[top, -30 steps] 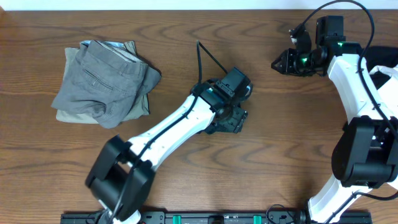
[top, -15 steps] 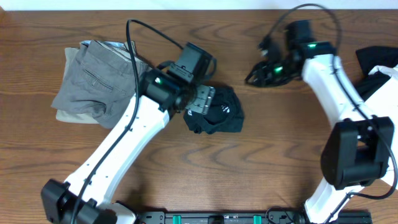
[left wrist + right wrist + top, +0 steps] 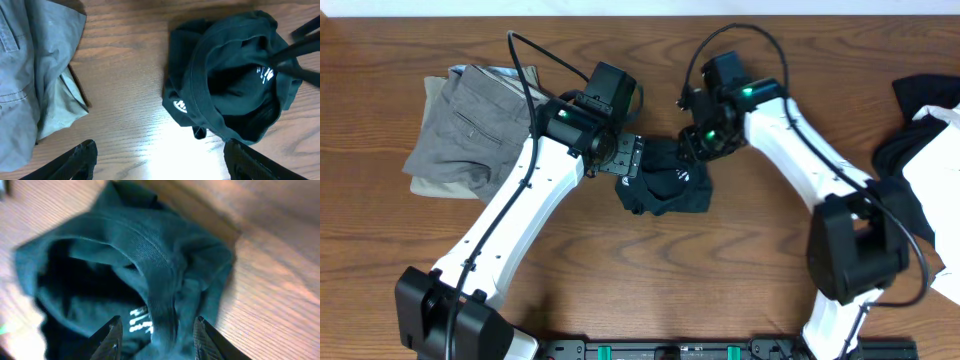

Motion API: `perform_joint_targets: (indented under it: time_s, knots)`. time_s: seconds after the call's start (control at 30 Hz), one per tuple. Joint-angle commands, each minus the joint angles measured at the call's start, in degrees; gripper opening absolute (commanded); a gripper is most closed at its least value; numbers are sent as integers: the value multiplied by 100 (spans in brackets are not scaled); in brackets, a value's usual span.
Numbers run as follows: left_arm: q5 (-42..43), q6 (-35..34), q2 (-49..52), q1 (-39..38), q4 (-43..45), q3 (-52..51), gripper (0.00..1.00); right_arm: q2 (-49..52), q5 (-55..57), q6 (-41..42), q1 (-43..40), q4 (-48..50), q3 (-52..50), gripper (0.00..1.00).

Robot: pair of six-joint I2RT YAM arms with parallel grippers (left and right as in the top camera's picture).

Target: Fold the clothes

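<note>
The clothes in play are a crumpled black T-shirt (image 3: 665, 190) with a small white logo, lying mid-table. My left gripper (image 3: 630, 165) hovers just left of it. In the left wrist view the left gripper (image 3: 160, 162) is open over bare wood, with the black T-shirt (image 3: 235, 80) ahead and to the right. My right gripper (image 3: 695, 145) is over the shirt's upper right edge. In the right wrist view the right gripper (image 3: 157, 340) is open, its fingers either side of the ribbed collar of the black T-shirt (image 3: 150, 275), not pinching it.
Folded grey trousers (image 3: 485, 125) lie on a khaki piece at the left, and the grey trousers (image 3: 30, 70) also show in the left wrist view. A heap of black and white garments (image 3: 925, 125) lies at the right edge. The right arm's cable loops above the shirt.
The left gripper has lifted off the black T-shirt, drawn back to the left and opened wider. The right arm has swung in from the far right to the shirt's collar, its jaws now closing.
</note>
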Motion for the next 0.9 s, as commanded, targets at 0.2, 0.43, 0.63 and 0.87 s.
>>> perform_joint_targets:
  time_s: [0.2,0.43,0.63,0.87]
  knots:
    - [55,-24,46,35,-20,-15,85,240,918,380,116,-61,-35,1]
    - [57,-24,52,35,-20,-17,89,-181,2004,168,-389,46,-33,6]
    - [59,-24,52,35,-20,-17,89,-166,1867,52,-643,90,-33,27]
    - [70,-24,66,42,-81,-20,89,-721,-334,-964,-664,-221,-33,35]
